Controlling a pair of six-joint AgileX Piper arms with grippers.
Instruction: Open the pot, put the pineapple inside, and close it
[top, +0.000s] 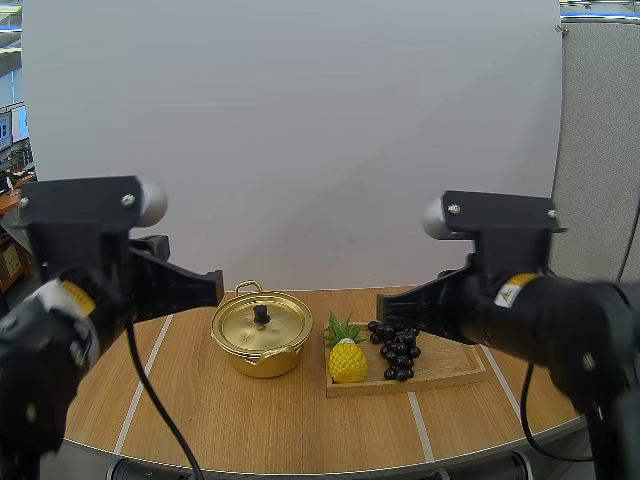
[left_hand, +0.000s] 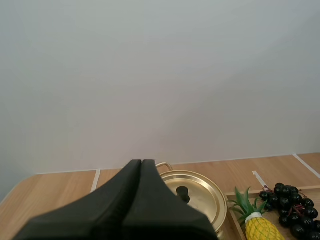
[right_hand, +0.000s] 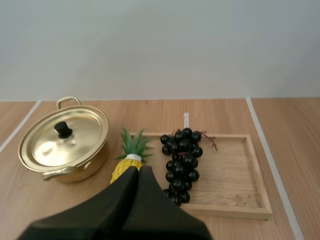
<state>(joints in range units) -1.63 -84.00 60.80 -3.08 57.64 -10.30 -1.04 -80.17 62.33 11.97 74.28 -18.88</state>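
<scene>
We note a wooden bench (top: 200, 410) crossed by pale lines. Yellow labels (top: 515, 290) on our arms are too small to read. Our left gripper (top: 215, 290) and right gripper (top: 383, 305) hang above it, fingers pressed together, holding nothing. The pineapple (top: 347, 360) rests on the near left corner of the wooden tray (top: 460, 368), beside grapes (top: 398, 350). Just left sits the gold pot (top: 262, 345), lid (top: 262, 322) on. Behind stands a plain white backdrop (top: 300, 130).

Gold pot (top: 258, 360), lid (top: 278, 324) on, sits just beside the yellow pineapple (top: 347, 362).

Grapes (top: 398, 350) lie in a wooden tray (top: 455, 366) on the table (top: 250, 420).
</scene>
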